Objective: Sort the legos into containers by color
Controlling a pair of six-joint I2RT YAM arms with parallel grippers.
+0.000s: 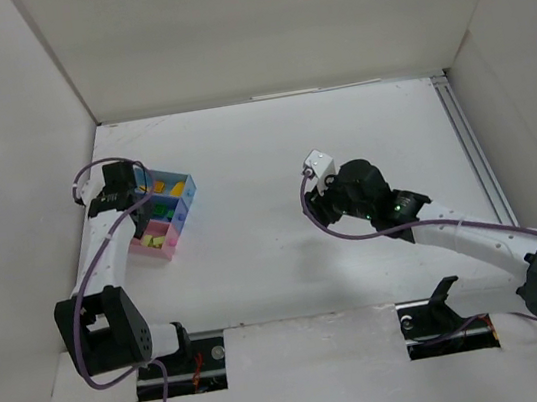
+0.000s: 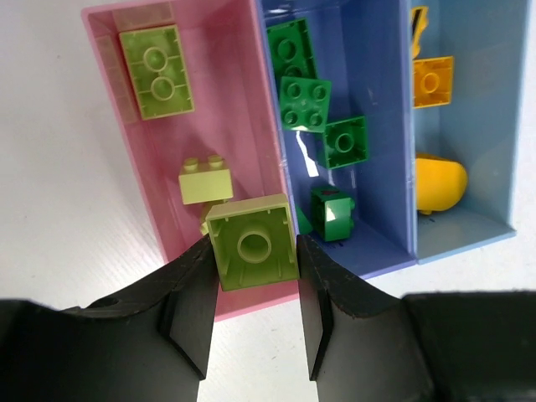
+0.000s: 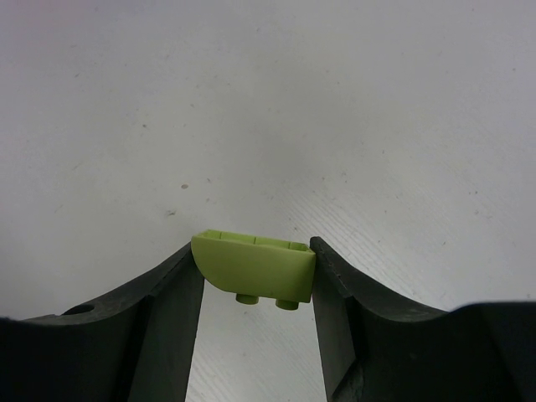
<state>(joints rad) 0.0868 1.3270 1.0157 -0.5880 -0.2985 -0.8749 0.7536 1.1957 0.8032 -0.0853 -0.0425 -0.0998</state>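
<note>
1. Left claw [image 2: 255, 261]: narrowed onto a pale yellow-green square brick [image 2: 251, 241], one finger on each of two opposite side walls, hollow underside facing the wrist camera.
2. Handling, judged: hard moulded plastic, very light and not fragile. The walls are smooth, so a skewed pinch could let it twist or pop out. The flat parallel sides are the right place to hold, as they are held here.
3. Just beyond the left fingertips: the near wall of the pink tray [image 2: 226, 92]. The held brick overlaps it in view; its height above cannot be told.
4. Inside the pink tray, further out: three more pale green bricks [image 2: 157, 71], matching in colour.
5. To the claw's right: the darker blue tray [image 2: 381, 84] with dark green bricks [image 2: 306, 102]. Past it is the light blue tray [image 2: 490, 109] with an orange brick [image 2: 433, 81] and a yellow rounded piece [image 2: 440, 182].
6. Right claw [image 3: 254, 251]: narrowed onto a pale green curved-top brick [image 3: 255, 268], studs pointing down in the view, gripped at its two end faces.
7. Beyond the right claw: bare white surface [image 3: 251, 100], well apart from the trays.
</note>
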